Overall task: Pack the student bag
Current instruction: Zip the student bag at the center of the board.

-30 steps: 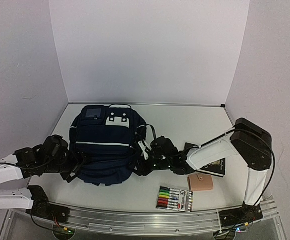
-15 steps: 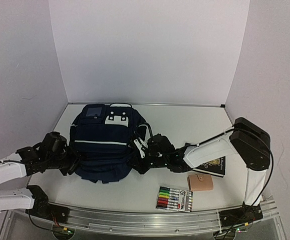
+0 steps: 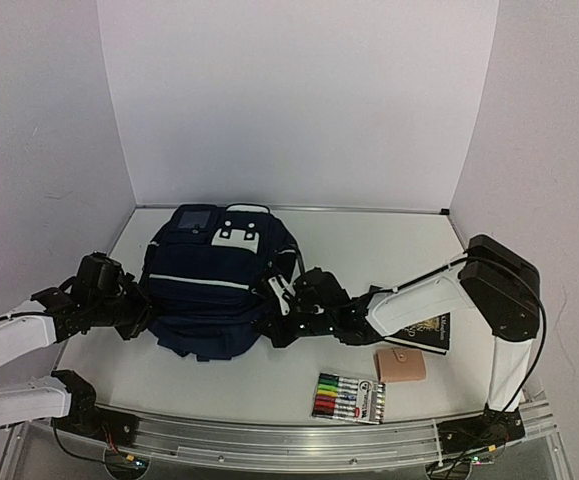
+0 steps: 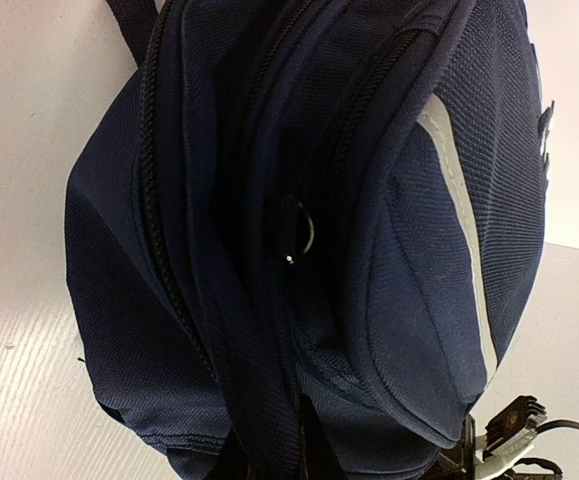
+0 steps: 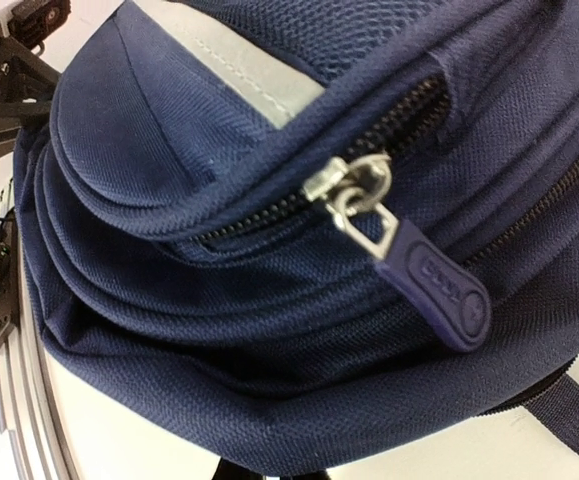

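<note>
The student bag (image 3: 212, 283), navy with a pale stripe, lies at the centre-left of the table. My left gripper (image 3: 141, 312) is at its near left side, and my right gripper (image 3: 275, 318) at its near right side. In the left wrist view a dark fold of the student bag (image 4: 389, 250) runs down into the left gripper (image 4: 269, 468), which is shut on it; the fingertips show on either side of the fold. In the right wrist view the bottom edge of the student bag (image 5: 269, 400) sits in the shut right gripper (image 5: 269, 472). A navy zipper pull (image 5: 434, 290) hangs from a closed zip.
To the right of the bag, near the front, lie a pack of coloured markers (image 3: 349, 398), a tan wallet (image 3: 400, 365) and a black booklet (image 3: 426, 333) partly under the right arm. A metal rail (image 3: 289, 435) runs along the front edge. White walls stand close on three sides.
Both grippers have closed on the bag's near sides. The bag has bunched up and shifted slightly toward the back wall. The left arm has drawn a little to the left.
</note>
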Robot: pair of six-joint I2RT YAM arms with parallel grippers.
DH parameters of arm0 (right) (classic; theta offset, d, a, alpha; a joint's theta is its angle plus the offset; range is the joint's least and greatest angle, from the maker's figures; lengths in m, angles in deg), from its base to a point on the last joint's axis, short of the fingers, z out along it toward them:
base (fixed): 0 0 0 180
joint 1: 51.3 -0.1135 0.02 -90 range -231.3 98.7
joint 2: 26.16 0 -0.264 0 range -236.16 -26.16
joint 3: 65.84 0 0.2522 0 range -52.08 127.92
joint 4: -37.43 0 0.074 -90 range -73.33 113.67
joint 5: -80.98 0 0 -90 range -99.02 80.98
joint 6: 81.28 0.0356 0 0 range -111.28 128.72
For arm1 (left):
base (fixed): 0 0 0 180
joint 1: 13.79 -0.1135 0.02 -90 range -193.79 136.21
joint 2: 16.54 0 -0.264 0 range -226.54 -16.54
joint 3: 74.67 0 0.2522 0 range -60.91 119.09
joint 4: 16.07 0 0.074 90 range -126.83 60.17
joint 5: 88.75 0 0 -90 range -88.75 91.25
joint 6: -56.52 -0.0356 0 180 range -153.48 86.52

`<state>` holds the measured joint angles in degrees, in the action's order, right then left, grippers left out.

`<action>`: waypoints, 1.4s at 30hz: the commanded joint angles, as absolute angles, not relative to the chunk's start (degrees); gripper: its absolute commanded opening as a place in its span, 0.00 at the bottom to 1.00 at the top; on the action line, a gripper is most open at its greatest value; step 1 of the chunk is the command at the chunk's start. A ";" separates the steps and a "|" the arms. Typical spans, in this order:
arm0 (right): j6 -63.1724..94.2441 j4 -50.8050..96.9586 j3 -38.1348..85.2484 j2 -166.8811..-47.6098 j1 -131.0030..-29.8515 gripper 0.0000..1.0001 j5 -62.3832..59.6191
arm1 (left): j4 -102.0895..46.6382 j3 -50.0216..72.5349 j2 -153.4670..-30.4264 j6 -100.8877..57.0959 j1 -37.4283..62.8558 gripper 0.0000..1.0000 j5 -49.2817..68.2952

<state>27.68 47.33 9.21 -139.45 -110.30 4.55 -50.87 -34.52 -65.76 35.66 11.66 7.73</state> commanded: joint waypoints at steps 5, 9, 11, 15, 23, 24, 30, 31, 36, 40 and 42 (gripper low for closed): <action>30.24 42.69 7.26 -136.72 -102.75 0.00 -2.98 | -51.63 -29.93 -68.84 24.64 1.19 0.00 12.15; 29.55 41.70 7.91 -137.01 -100.84 0.00 -2.81 | -51.30 -28.86 -70.41 21.81 -1.39 0.00 14.08; 28.95 41.56 8.88 -137.73 -99.81 0.00 -2.29 | -51.45 -28.11 -70.95 19.79 -1.64 0.00 14.73; 26.70 41.24 12.05 -139.66 -97.51 0.00 -1.12 | -52.77 -26.74 -70.92 14.70 -1.72 0.00 15.37; 22.14 38.31 19.33 -144.81 -92.14 0.00 0.49 | -54.89 -25.34 -70.55 8.03 -1.66 0.00 18.26; 21.85 37.87 20.57 -145.81 -91.28 0.00 0.79 | -54.56 -25.48 -70.68 7.72 -1.68 0.00 18.88; 19.55 36.74 25.30 -149.34 -88.78 0.00 1.26 | -53.55 -25.47 -70.94 6.36 -1.66 0.00 21.24; 19.24 36.57 25.73 -149.62 -88.61 0.00 1.16 | -53.56 -25.35 -71.21 6.16 -1.66 0.00 21.38; 18.48 35.33 25.90 -148.76 -88.29 0.00 1.02 | -52.27 -24.88 -72.32 4.81 -1.70 0.00 22.91; 18.58 34.48 22.25 -144.17 -88.32 0.02 3.06 | -49.73 -24.00 -73.46 2.63 -1.73 0.00 24.80; 19.14 33.97 19.44 -140.24 -88.37 0.24 3.99 | -49.22 -22.89 -74.87 0.26 -1.71 0.00 26.46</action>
<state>18.95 35.13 23.20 -148.86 -92.32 9.32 -52.33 -28.06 -73.77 8.43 -1.24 22.66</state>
